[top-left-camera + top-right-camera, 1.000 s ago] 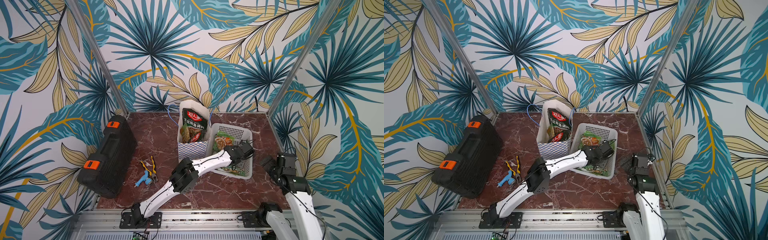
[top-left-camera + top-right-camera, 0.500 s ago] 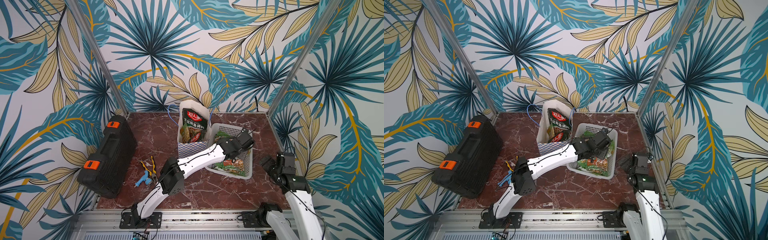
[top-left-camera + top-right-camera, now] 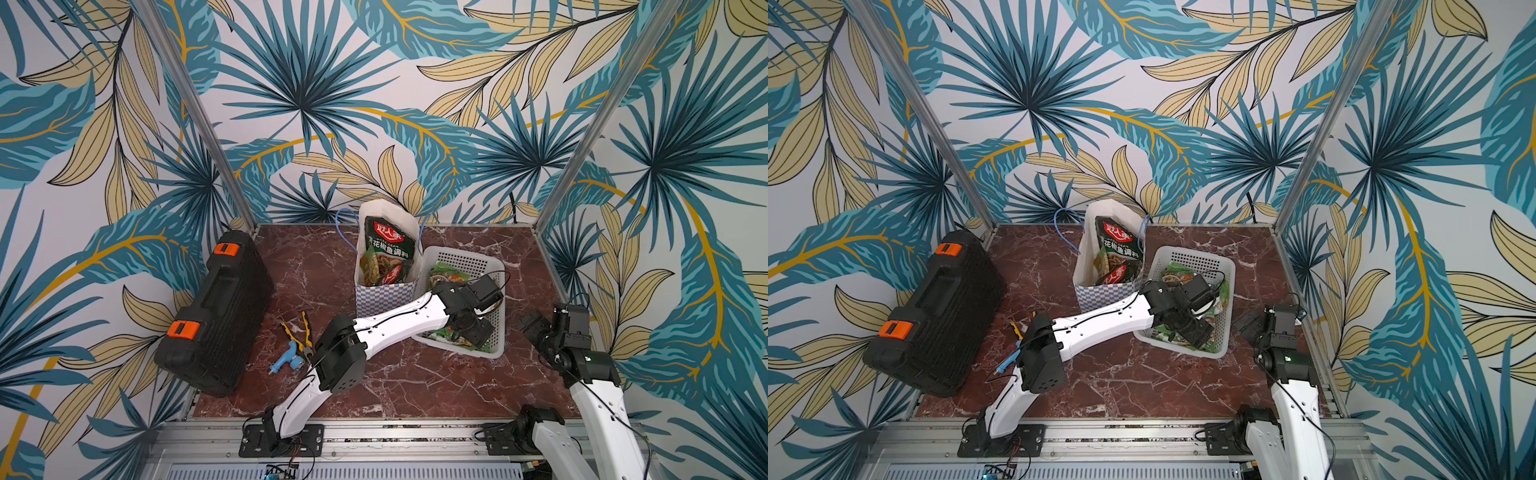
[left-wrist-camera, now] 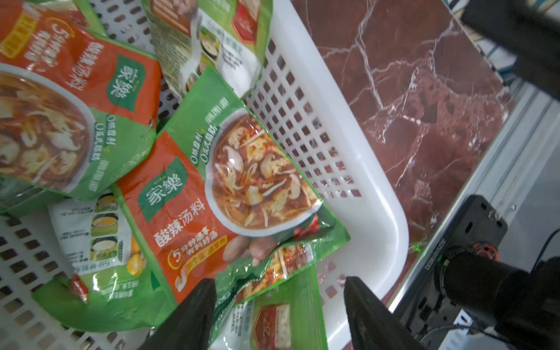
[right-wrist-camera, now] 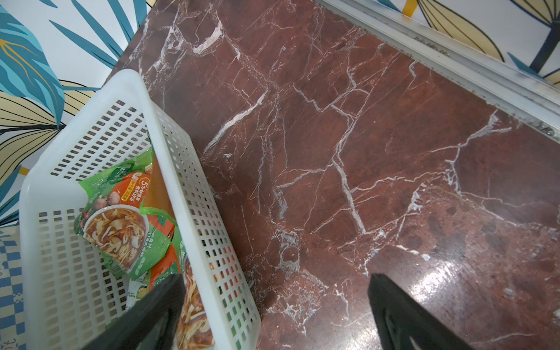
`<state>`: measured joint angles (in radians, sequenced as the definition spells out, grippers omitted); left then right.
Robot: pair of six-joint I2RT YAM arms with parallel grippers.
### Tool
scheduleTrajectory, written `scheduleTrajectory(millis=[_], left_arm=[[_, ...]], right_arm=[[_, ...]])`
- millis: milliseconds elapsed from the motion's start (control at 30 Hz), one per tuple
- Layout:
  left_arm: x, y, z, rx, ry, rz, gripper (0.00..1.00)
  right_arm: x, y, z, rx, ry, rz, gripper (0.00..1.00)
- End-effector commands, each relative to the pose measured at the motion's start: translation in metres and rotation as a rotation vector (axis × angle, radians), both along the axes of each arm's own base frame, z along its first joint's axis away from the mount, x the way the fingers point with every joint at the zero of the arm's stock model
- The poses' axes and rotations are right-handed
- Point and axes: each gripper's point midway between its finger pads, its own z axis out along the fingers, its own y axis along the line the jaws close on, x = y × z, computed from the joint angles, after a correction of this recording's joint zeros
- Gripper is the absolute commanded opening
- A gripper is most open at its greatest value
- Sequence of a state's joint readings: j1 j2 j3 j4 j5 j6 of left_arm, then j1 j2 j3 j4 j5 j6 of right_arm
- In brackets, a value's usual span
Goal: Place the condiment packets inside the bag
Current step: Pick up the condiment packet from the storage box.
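Hovering low inside the basket [image 4: 363, 188], left claw [image 4: 278, 281] has jaws spread wide, nothing pinched. Green soup packet [image 4: 230, 194] lies on top of the pile right under it, one corner reaching between the fingers. More green packets are scattered across the basket floor. Right claw [image 5: 277, 277] also wide and empty, over bare table [image 5: 363, 151] just outside the basket. Bag [image 3: 384, 291] stands upright just beside the basket, with a big dark packet [image 3: 388, 245] and others already sticking up in it.

Step in hand looks like grabbing the next packet. To do it well, probably: lower a little so one finger slides under that raised corner. Close on the sealed edge, not the puffy middle, since glossy film likely slips. Take only the top one; the neighbour under it overlaps and may ride along. Lift straight up past the basket wall before swinging over. Paper bag looks light, so release from above its mouth, no nudging the rim.
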<state>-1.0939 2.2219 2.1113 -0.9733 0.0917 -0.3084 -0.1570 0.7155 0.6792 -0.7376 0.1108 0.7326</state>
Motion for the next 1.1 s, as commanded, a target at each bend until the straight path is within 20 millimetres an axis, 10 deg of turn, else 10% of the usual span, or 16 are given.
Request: scheduleTrajectory(millis=[0,433,567,867,1067], left_arm=[[-0.003,0.011,0.005,0.014,0.001,-0.075,0.72],[0.030,0.006,-0.028,0.046,-0.005,-0.053,0.68],[0.026,0.002,-0.033,0.043,0.021,-0.069,0.51],[0.033,0.004,0.007,-0.010,-0.047,-0.045,0.00],[0.033,0.011,0.051,-0.074,-0.102,-0.015,0.00]], right_arm=[[-0.003,0.002,-0.008,0.000,0.016,0.011,0.99],[0.001,0.005,-0.007,0.023,0.003,0.019,1.00],[0.000,0.005,-0.007,0.020,0.007,0.017,1.00],[0.002,0.005,-0.010,0.025,0.007,0.015,0.99],[0.002,0.004,-0.010,0.020,0.010,0.017,1.00]])
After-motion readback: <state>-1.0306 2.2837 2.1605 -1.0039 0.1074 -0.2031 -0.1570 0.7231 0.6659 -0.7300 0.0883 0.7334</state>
